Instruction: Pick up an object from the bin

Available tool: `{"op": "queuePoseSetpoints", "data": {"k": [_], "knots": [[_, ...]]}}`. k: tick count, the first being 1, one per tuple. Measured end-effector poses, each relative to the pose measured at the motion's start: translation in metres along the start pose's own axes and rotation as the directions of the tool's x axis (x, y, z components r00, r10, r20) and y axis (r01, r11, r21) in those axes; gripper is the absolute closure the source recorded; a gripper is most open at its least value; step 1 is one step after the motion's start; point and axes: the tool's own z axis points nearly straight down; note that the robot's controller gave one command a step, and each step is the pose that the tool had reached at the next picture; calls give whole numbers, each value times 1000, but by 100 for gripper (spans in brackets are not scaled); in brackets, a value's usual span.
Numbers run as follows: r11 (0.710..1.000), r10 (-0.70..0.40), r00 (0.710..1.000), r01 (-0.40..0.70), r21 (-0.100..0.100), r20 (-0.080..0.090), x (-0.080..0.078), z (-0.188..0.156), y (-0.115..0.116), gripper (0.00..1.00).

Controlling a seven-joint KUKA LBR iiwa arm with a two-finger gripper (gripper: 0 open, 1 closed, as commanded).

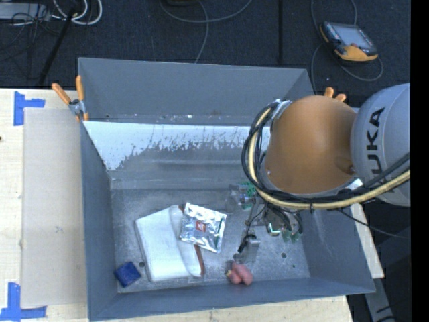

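Pink lump (239,274) near the bin's (221,302) front wall lay just below the gripper (247,248), whose claw state I could not tell; approach seemed underway, needing a short descent.

Bare floor runs along the back of the grey metal bin (201,99) and in its right front corner. A white folded cloth (161,248) under a crinkled silver packet (202,227) crowds the middle. A small blue block (127,273) and a pink lump (240,274) sit near the front wall.
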Motion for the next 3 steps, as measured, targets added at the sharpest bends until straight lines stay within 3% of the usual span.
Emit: {"op": "queuePoseSetpoints", "data": {"k": [1,2,3], "knots": [[1000,26,1000,-26,-1,3,-55,167,9,0],[999,32,999,-32,-1,10,-56,162,8,100],[1000,-5,1000,5,-2,17,-41,17,5,100]]}}
